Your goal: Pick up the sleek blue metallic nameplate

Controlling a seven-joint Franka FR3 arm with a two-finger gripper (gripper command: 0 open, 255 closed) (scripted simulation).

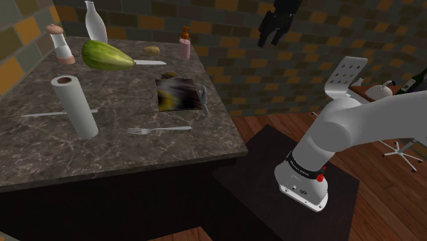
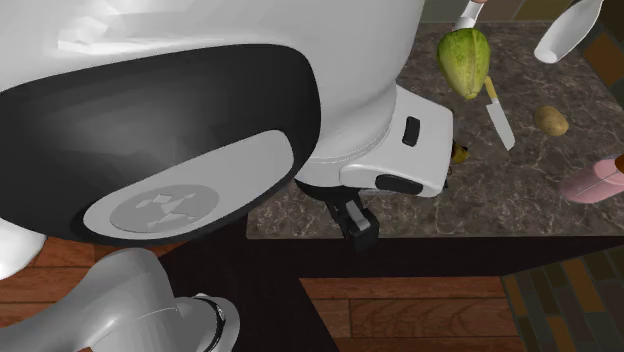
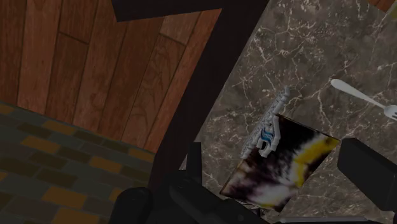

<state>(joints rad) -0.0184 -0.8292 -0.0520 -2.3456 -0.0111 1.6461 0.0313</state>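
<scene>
Where the dark, white-veined marble counter (image 1: 41, 157) nears its edge on the shoulder view's right, the nameplate (image 3: 270, 125) lies flat. It is a slim, elongated piece, grey and metallic, with a blue patch near its middle. It runs along one edge of a square dark mat (image 3: 283, 167) swirled with yellow and white; whether it merely touches that edge or overlaps it is hard to tell. Any lettering on it is too small to make out.

The all-black gripper (image 1: 269, 40) hangs high over the plank floor (image 3: 57, 57) beyond that counter edge, well apart from the nameplate. Its fingers (image 3: 366, 175) are spread, with nothing clasped between them.

A silvery fork (image 1: 159, 129) lies near the mat, and a white paper-towel roll (image 1: 75, 106) stands on end to its left. Farther back a smooth green squash (image 1: 106, 56) lies with a pale-bladed knife (image 1: 149, 62) just beside it and a small potato (image 1: 152, 50) nearby.

A white bottle (image 1: 95, 24), a pink bottle (image 1: 184, 44) with a brown top and a pink-and-white grinder (image 1: 61, 44) stand upright; their contents cannot be judged.

In the second exterior view the arm's glossy white and dark shell hides much of the counter, and both bottles are cut off at the picture's edge.
</scene>
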